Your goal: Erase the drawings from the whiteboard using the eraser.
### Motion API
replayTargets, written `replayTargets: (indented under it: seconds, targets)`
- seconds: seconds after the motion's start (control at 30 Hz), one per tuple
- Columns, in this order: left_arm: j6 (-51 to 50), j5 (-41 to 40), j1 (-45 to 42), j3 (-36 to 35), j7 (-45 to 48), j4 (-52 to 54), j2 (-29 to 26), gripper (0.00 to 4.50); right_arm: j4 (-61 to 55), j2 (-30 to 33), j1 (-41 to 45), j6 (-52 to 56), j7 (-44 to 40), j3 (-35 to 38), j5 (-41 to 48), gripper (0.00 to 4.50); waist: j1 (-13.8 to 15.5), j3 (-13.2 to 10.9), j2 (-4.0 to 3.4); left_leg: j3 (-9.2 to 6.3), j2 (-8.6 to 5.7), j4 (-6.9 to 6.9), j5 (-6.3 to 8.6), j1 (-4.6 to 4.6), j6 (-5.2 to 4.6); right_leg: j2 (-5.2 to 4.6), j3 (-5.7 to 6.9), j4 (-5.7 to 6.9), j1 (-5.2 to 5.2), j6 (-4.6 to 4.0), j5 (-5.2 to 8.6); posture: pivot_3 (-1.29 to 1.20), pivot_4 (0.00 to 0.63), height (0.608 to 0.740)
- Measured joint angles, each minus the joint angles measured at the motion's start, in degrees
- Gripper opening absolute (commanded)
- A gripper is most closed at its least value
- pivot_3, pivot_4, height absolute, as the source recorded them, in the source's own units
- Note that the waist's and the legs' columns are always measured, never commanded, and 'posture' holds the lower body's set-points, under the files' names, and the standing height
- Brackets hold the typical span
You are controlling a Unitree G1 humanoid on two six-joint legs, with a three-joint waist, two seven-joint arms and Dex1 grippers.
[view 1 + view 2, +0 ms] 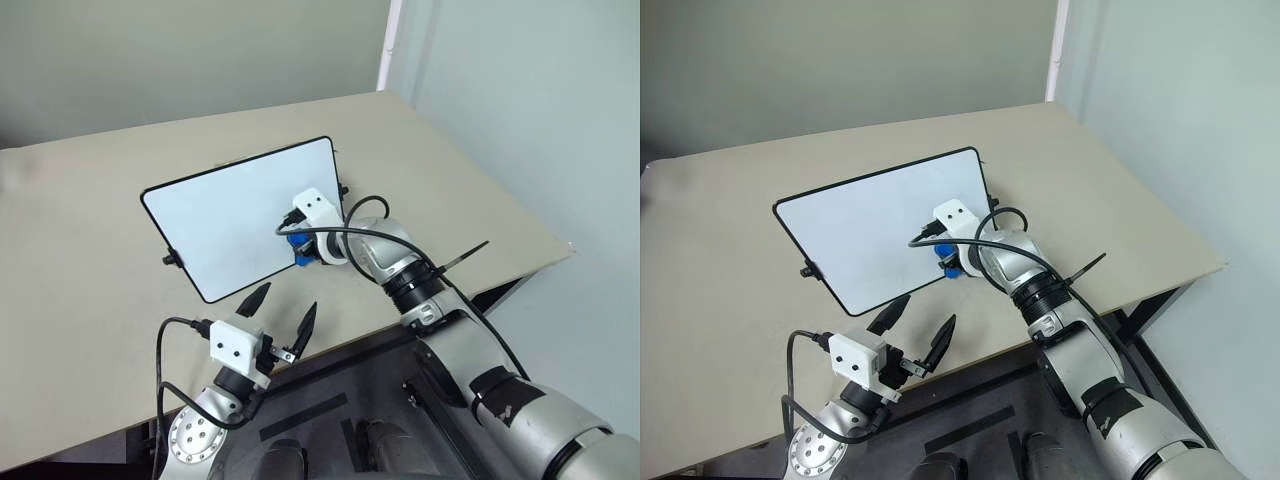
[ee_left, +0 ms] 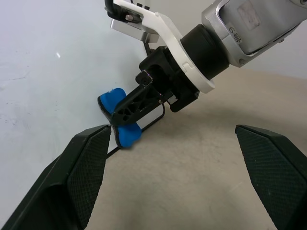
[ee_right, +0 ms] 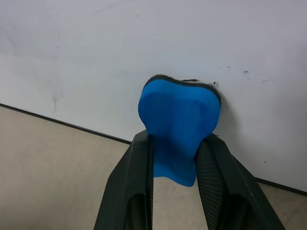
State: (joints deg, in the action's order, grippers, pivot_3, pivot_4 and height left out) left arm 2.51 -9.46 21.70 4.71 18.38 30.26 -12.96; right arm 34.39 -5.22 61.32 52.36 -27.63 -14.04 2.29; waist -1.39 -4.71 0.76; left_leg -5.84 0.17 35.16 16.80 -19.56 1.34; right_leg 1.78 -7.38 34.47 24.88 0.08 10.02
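The whiteboard (image 1: 230,210) stands tilted on the beige table (image 1: 90,270), white with a thin black rim. My right gripper (image 1: 299,246) is shut on the blue eraser (image 3: 180,115) and presses its dark pad against the board, close to the board's near edge. The drawings are hidden; beside the eraser I see just faint grey specks (image 3: 245,72). My left gripper (image 1: 288,298) hangs open over the table's front edge, just short of the board, with nothing between its fingers. In the left wrist view the eraser (image 2: 115,100) sits clamped in the right gripper's black fingers.
The table's right edge (image 1: 520,200) runs diagonally toward the far corner, with a pale wall beyond it. Small black knobs (image 1: 170,259) stick out from the board's sides. A black cable (image 1: 365,235) loops over my right wrist.
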Motion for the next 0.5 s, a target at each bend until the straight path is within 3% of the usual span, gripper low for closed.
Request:
replayTargets:
  seconds: [0.5]
  targets:
    - [0.0, -0.09, -0.28, -0.15, 0.09, -0.01, -0.36, 4.5, -3.6, -0.21, -0.03, 0.61, 0.18, -1.19, 2.15, 1.25, 0.06, -0.01, -0.04, -0.01, 0.01, 0.01, 0.02, -0.04, 0.0, -0.01, 0.08, -0.13, -0.03, -0.07, -0.04, 0.0, 0.15, 0.73]
